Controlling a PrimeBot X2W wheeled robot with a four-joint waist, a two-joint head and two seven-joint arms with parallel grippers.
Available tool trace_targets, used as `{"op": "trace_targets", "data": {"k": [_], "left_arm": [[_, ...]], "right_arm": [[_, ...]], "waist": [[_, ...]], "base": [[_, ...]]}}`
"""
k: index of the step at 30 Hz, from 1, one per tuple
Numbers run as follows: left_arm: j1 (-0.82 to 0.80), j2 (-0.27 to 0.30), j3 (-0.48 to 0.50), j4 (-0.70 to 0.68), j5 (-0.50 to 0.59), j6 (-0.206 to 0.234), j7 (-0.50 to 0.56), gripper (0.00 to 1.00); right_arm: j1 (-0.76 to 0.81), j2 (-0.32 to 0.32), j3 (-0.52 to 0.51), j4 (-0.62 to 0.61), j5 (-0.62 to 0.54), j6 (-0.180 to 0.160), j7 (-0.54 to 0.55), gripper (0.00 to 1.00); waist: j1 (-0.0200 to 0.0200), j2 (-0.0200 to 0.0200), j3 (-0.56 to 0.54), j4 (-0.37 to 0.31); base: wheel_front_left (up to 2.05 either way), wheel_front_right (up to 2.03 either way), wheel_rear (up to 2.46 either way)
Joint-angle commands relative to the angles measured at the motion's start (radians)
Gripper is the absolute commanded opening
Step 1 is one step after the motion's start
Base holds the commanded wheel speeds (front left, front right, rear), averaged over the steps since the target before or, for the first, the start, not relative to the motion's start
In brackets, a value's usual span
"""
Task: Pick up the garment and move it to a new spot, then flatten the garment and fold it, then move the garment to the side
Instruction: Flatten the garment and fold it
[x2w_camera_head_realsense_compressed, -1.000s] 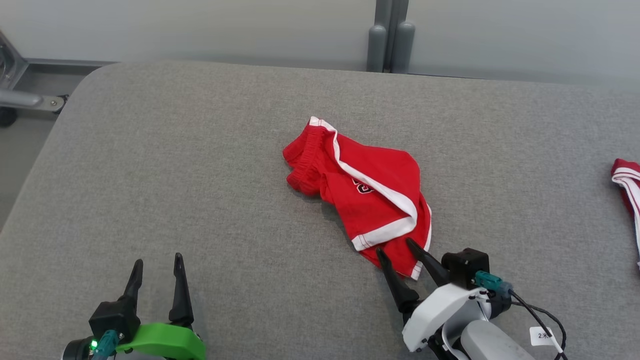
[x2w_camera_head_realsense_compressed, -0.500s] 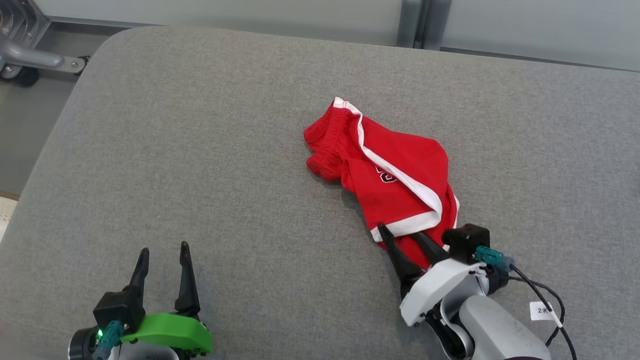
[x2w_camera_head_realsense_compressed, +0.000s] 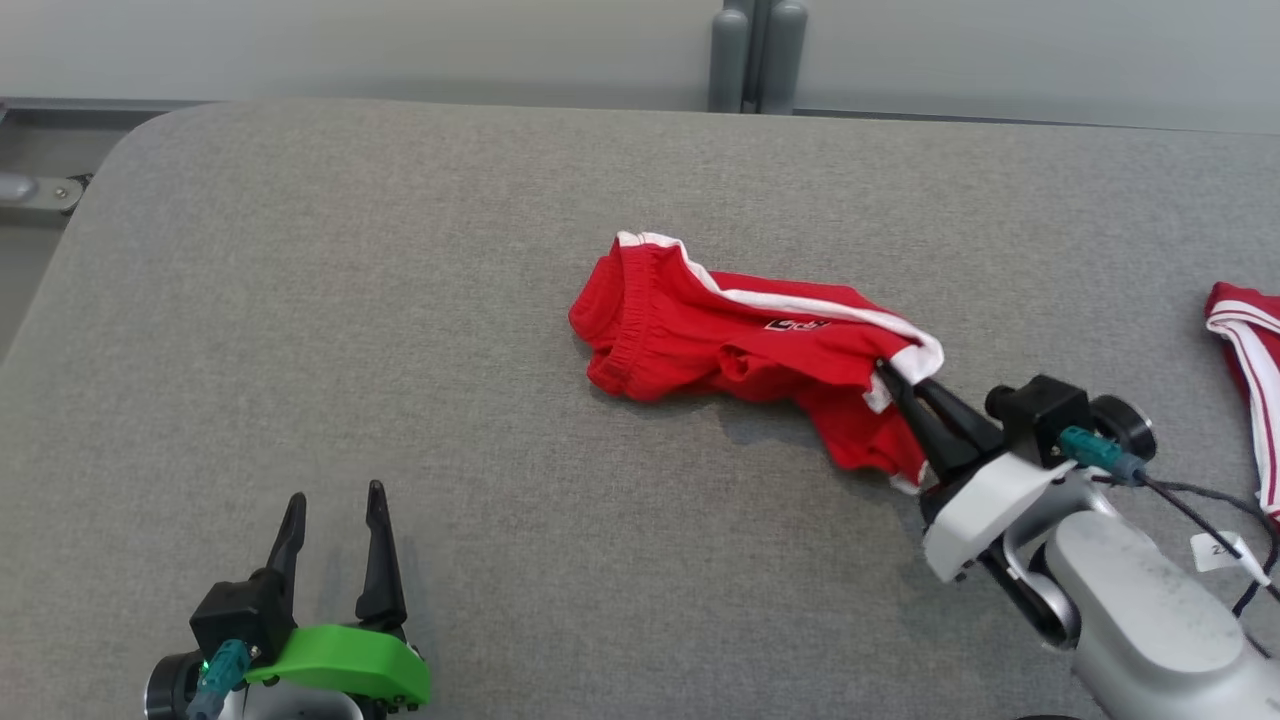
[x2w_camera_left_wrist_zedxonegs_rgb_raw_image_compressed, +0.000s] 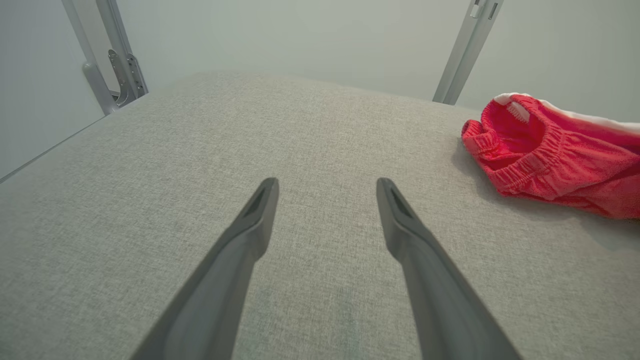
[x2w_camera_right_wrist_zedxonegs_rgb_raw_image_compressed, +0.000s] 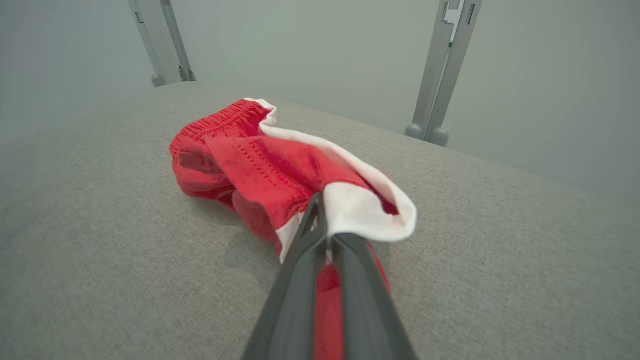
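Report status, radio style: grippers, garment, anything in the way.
Right gripper shut on red shorts, at hem. Left gripper open, empty. Second garment at right edge, apart.

Soft, even light falls from above, bright with no glare. The grey bench (x2w_camera_head_realsense_compressed: 400, 300) is flatly lit, and a pale shadow with blurred edges lies beneath the red garment (x2w_camera_head_realsense_compressed: 700, 340). The head view is sharp throughout. Both wrist views splay the frame posts (x2w_camera_right_wrist_zedxonegs_rgb_raw_image_compressed: 440, 75) at the edges. There the wall (x2w_camera_right_wrist_zedxonegs_rgb_raw_image_compressed: 300, 50) looks hazy, and the right tool (x2w_camera_right_wrist_zedxonegs_rgb_raw_image_compressed: 322, 220) goes soft nearest the lens.
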Motion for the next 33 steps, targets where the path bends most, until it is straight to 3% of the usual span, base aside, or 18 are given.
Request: {"op": "trace_targets", "data": {"k": [1, 6, 9, 11, 12, 21, 23, 26, 33], "left_arm": [[-0.009, 0.002, -0.003, 0.001, -0.01, -0.002, 0.001, 1.0], [-0.006, 0.002, -0.02, 0.009, -0.014, -0.006, 0.001, 1.0], [0.004, 0.002, -0.033, 0.015, -0.015, -0.008, 0.001, 1.0], [0.007, 0.002, -0.041, 0.021, -0.018, -0.009, 0.001, 1.0], [0.007, 0.002, -0.046, 0.023, -0.018, -0.009, 0.001, 1.0], [-0.044, 0.002, -0.074, 0.028, 0.003, -0.026, 0.001, 1.0], [-0.084, 0.002, -0.085, 0.032, 0.01, -0.038, 0.001, 1.0], [-0.144, 0.003, -0.108, 0.05, 0.007, -0.054, 0.001, 1.0], [-0.296, 0.003, -0.183, 0.183, -0.05, -0.09, 0.001, 1.0]], "right_arm": [[-0.018, -0.027, 0.01, -0.006, -0.013, -0.002, -0.002, 0.0], [-0.117, -0.168, 0.146, -0.03, -0.069, -0.002, 0.006, 0.0], [-0.127, -0.213, 0.242, -0.009, -0.076, -0.002, 0.05, 0.0], [-0.113, -0.223, 0.278, 0.02, -0.048, -0.002, 0.072, 0.4], [-0.099, -0.221, 0.286, 0.043, -0.03, -0.002, 0.077, 0.99], [-0.006, -0.15, 0.138, 0.143, 0.021, -0.002, 0.003, 1.0], [0.012, -0.106, 0.025, 0.118, -0.013, -0.002, -0.003, 1.0], [0.054, -0.062, -0.06, 0.066, -0.061, -0.002, -0.002, 1.0], [0.088, 0.0, -0.119, 0.0, -0.123, -0.002, -0.003, 1.0]], "waist": [[0.0, 0.0, -0.028, -0.046], [0.0, 0.0, -0.047, -0.089], [0.0, 0.0, -0.053, -0.11], [0.0, 0.0, -0.055, -0.118], [0.0, 0.0, -0.054, -0.123], [0.0, 0.0, -0.038, -0.17], [0.0, 0.0, -0.023, -0.196], [0.0, 0.0, -0.002, -0.224], [0.0, 0.0, 0.053, -0.282]], "base": [[0.0, 0.0, 0.0], [0.0, 0.0, 0.0], [0.0, 0.0, 0.0], [0.0, 0.0, 0.0], [0.0, 0.0, 0.0], [0.0, 0.0, 0.0], [0.0, 0.0, 0.0], [0.0, 0.0, 0.0], [0.0, 0.0, 0.0]]}}
